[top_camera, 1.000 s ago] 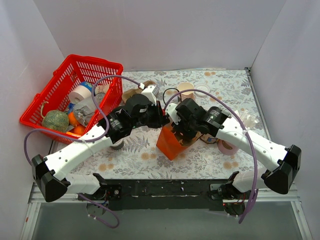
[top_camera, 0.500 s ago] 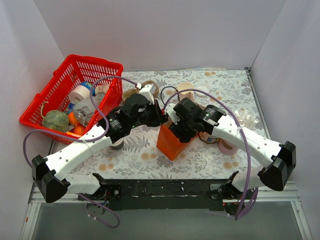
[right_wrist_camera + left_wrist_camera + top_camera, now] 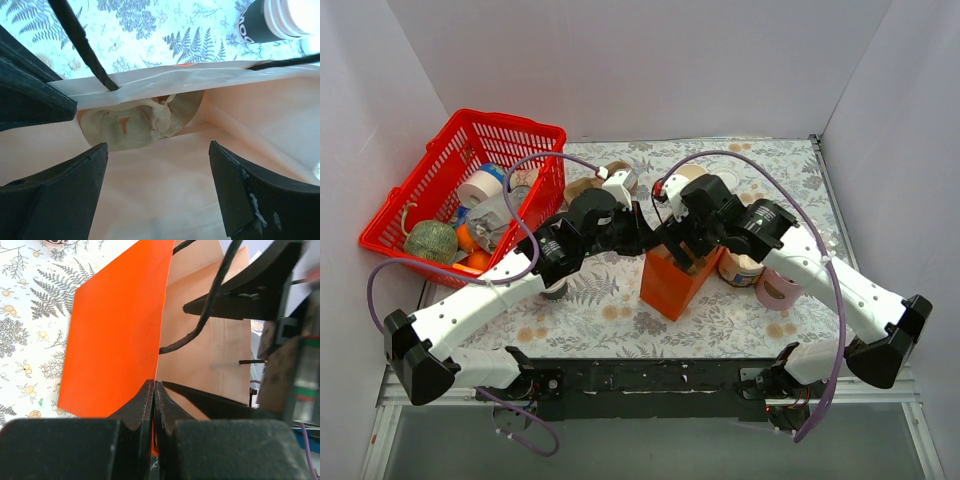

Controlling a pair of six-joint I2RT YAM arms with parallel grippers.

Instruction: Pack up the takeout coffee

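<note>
An orange paper bag stands open at the table's middle. My left gripper is shut on the bag's near rim; in the left wrist view its jaws pinch the edge between orange outside and pale inside. Above the bag's mouth my right gripper stands open, and its wrist view looks down into the bag, holding nothing. A tan crumpled thing lies at the bag's bottom. The takeout coffee, dark with a white lid, stands outside the bag on its left, partly hidden by the left arm.
A red basket with several items sits at the back left. A lidless cream cup and a loose white lid stand at the back. A pink tub stands right of the bag. White walls enclose the table.
My right gripper has opened wide and its arm has risen and drawn back over the bag. The bag now stands more upright. The left gripper keeps its pinch on the rim.
</note>
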